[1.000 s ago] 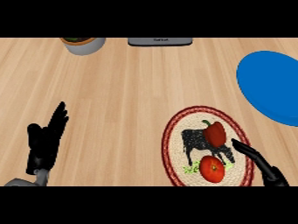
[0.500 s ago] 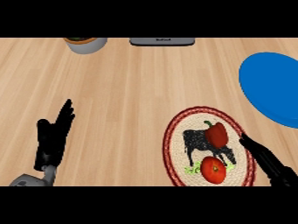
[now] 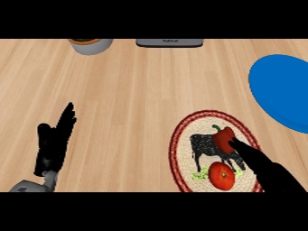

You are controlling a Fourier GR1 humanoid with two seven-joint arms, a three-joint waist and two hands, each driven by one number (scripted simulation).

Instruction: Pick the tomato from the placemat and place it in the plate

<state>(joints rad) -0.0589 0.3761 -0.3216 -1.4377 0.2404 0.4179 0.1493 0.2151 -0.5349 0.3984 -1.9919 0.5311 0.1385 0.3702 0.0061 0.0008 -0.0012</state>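
Note:
A round red tomato (image 3: 221, 175) lies near the front edge of the round placemat (image 3: 184, 135), which has a red rim and a black cow picture. A red pepper (image 3: 223, 137) sits just behind it on the same mat. My right hand (image 3: 268, 170) reaches in from the lower right, straight fingers lying over the mat beside the tomato and pointing at the pepper. It holds nothing. The blue plate (image 3: 289, 92) rests at the right edge, behind the mat. My left hand (image 3: 54, 142) stays open at the lower left, fingers up.
At the counter's back edge stand a grey bowl (image 3: 89, 45) with something orange in it and a dark flat device (image 3: 170, 43). Bare wooden counter lies between my left hand and the mat.
My right hand has slid forward over the mat, its fingertips now reaching the pepper. My left hand has shifted slightly to the right.

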